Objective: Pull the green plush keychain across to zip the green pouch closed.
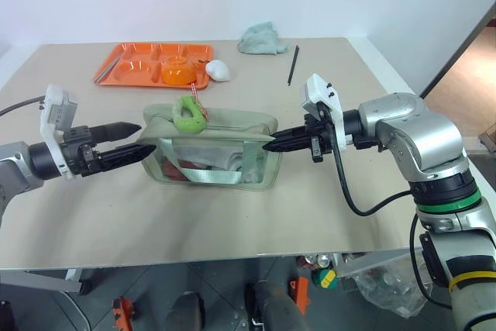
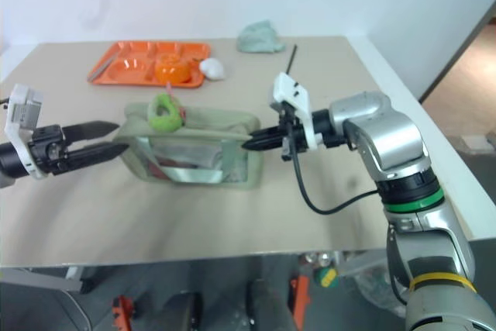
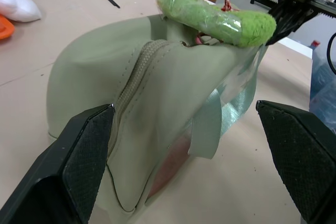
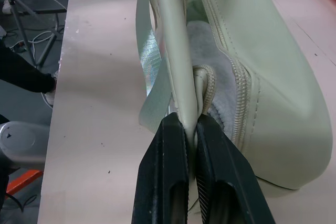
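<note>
Black, ribbed right tool (image 4: 191, 124) pinches the green pouch (image 1: 213, 149)'s smooth end seam. Fuzzy lime green plush keychain (image 1: 188, 114) lies on the pouch's zipper top; the left tool (image 1: 132, 139) gapes wide beside the pouch's other end.

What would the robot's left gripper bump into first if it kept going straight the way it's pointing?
Most likely the near end of the green pouch. The left gripper is open and aimed at that end, so its fingers would probably slide either side of it, though depth is hard to judge.
</note>
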Action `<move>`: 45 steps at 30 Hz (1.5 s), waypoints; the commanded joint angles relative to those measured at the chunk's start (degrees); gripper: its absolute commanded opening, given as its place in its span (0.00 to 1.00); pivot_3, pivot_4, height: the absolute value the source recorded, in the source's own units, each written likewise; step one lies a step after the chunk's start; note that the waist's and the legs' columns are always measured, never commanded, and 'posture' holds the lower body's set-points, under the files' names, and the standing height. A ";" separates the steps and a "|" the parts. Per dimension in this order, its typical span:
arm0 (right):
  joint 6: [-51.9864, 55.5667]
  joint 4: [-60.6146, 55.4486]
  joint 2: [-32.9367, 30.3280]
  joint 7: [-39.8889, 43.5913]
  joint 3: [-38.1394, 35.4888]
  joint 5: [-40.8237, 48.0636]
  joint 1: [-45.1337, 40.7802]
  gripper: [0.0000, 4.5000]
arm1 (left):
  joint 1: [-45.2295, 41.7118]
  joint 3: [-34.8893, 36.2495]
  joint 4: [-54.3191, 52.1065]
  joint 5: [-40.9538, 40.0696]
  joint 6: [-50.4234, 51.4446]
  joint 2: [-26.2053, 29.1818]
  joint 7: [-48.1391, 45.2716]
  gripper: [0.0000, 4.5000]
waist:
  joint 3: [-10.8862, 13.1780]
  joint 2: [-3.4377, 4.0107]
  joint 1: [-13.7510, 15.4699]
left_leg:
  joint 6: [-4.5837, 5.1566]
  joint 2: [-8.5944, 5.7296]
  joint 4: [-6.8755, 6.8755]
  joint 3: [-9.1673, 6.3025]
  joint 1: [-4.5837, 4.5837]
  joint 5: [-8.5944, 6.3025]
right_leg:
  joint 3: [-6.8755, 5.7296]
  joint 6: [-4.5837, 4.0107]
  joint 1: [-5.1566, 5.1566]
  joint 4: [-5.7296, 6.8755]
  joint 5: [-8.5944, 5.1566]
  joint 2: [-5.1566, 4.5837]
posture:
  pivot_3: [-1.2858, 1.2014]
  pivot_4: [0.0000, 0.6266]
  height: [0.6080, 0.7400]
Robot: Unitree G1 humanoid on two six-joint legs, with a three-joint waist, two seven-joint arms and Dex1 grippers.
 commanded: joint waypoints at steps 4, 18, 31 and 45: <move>0.75 -2.78 -0.93 -0.25 -1.59 1.06 -0.10 0.00 | 1.62 -2.19 -0.15 2.98 -2.31 2.47 -4.00 0.53 | 0.00 0.00 -0.01 | 0.00 0.00 0.00 0.01 0.00 0.00 | 0.01 0.00 0.00 0.00 0.00 0.00 | 0.52 0.24 1.00; -0.41 -2.30 -1.04 -0.12 -1.04 0.17 -0.21 0.00 | 0.35 -2.94 0.91 4.91 -3.20 1.58 -2.06 0.01 | 0.00 0.00 0.09 | 0.00 -0.02 0.01 0.01 -0.01 0.00 | -0.01 -0.01 0.00 -0.01 -0.01 -0.03 | 0.52 0.24 1.00; -2.11 -1.96 -8.63 5.34 -5.95 3.13 0.97 0.69 | -0.62 -4.04 0.44 5.40 -3.63 0.89 -2.37 0.00 | 0.00 0.00 0.18 | 0.01 -0.10 0.02 0.02 -0.03 0.00 | 0.00 0.00 0.01 -0.04 -0.01 -0.11 | 0.52 0.24 1.00; 5.03 -7.64 3.75 -6.37 -11.24 13.78 -10.94 0.99 | -1.77 -4.96 0.81 5.66 -4.10 0.22 -2.51 0.00 | 0.03 0.06 0.11 | 0.01 -0.01 0.01 -0.03 -0.01 0.00 | -0.03 0.02 0.02 -0.02 0.01 -0.02 | 0.52 0.24 1.00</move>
